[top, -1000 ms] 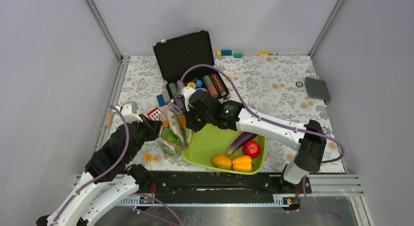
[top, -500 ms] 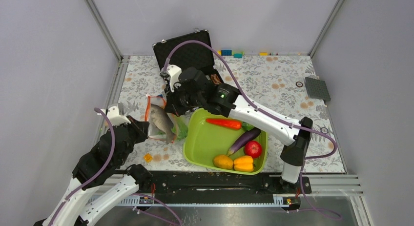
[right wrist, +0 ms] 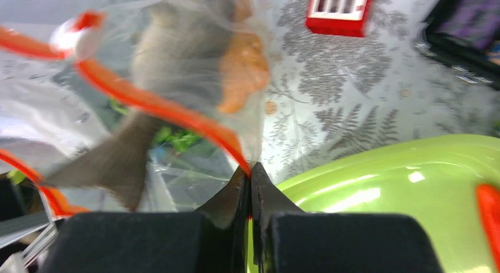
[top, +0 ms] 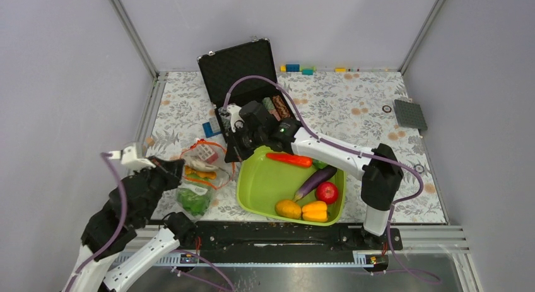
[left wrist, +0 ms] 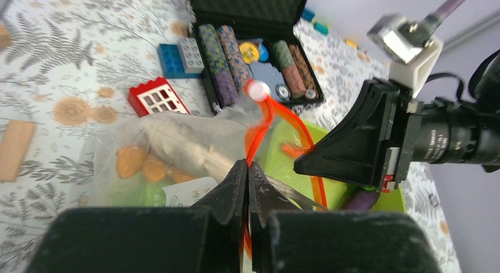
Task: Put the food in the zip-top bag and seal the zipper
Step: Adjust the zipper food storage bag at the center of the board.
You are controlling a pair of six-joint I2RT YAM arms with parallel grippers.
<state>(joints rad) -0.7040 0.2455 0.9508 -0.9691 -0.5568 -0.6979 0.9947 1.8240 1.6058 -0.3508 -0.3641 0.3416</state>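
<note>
The clear zip-top bag (top: pixel 200 172) hangs stretched between the two arms over the near-left part of the desk (top: pixel 353 109), just left of the lime-green tray (top: pixel 258 191). The left pincer (left wrist: pixel 247 170) is pressed together on the bag's orange-red zipper (right wrist: pixel 171 117) at the bag's left side. The right pincer (right wrist: pixel 249 176) is likewise pressed together, pinching the same strip at the end nearest the tray. In both wrist views the two halves of the strip bow apart, so the mouth is unsealed, with a white slider at one end.

Inside the bag lie the silver fish (right wrist: pixel 171 61), some orange pieces beside it and the green lettuce (top: pixel 192 200) at the bottom, towards the desk's near edge.

In the tray are the orange carrot (top: pixel 289 159) along its far side, the purple eggplant (top: pixel 315 180), the red apple (top: pixel 326 192) and the yellow-orange peppers (top: pixel 313 210) at its near-right corner.

Behind the bag a red-and-white toy brick (left wrist: pixel 158 97) sits on the desk, and further back an open black case of poker chips (top: pixel 236 68) stands.
</note>
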